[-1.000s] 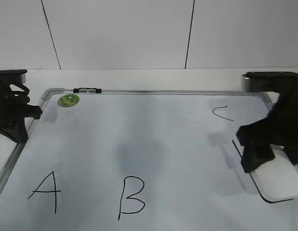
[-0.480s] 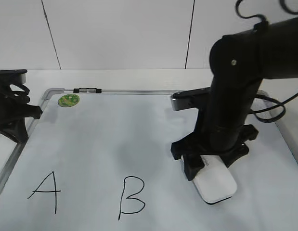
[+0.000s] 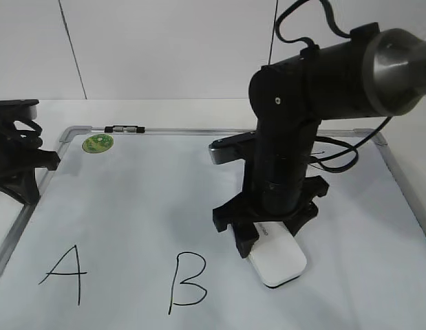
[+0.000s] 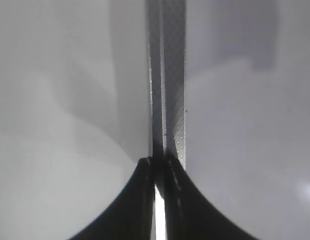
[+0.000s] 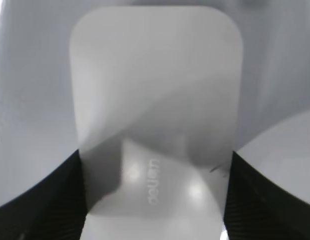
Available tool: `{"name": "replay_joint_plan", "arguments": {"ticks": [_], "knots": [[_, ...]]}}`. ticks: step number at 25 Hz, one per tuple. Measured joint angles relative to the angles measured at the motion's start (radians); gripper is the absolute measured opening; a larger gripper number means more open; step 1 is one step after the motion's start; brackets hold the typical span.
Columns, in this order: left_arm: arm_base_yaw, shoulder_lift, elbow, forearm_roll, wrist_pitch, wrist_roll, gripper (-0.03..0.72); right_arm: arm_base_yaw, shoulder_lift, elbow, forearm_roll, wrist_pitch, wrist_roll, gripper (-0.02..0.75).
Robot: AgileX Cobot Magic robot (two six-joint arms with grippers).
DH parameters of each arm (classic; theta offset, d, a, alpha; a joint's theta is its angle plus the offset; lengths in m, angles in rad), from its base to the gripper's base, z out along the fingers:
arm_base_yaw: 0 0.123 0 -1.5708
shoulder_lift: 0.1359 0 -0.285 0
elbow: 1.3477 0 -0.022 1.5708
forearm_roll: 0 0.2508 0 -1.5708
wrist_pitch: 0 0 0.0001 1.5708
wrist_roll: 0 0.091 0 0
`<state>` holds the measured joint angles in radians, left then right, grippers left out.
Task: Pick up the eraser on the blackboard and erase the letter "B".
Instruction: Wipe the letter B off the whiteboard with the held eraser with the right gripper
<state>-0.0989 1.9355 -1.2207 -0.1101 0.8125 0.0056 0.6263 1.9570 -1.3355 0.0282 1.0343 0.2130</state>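
Observation:
The white eraser rests flat on the blackboard, just right of the hand-drawn letter "B". My right gripper is shut on the eraser's far end, and the arm stands upright over the board's middle. In the right wrist view the eraser fills the frame between the two fingers of the right gripper. My left gripper is at the board's left edge. In the left wrist view it is shut on the grey metal frame.
A black "A" stands left of the B. A green sticker and a small black-and-silver clip are at the board's far left corner. The right arm covers the small "C". A white wall stands behind the table.
My right arm has carried the eraser from the board's right edge leftward across the board, to just right of the B. The left arm has not moved.

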Motion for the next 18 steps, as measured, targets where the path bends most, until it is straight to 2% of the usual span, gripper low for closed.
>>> {"name": "replay_joint_plan", "arguments": {"ticks": [6, 18], "knots": [[0.0, 0.0, 0.0, 0.0, -0.002, 0.0, 0.016, 0.085, 0.044, -0.068, -0.02, 0.026, 0.0, 0.54], [0.0, 0.0, 0.0, 0.0, -0.002, 0.0, 0.016, 0.347, 0.074, -0.119, 0.02, 0.032, 0.002, 0.535]]}}
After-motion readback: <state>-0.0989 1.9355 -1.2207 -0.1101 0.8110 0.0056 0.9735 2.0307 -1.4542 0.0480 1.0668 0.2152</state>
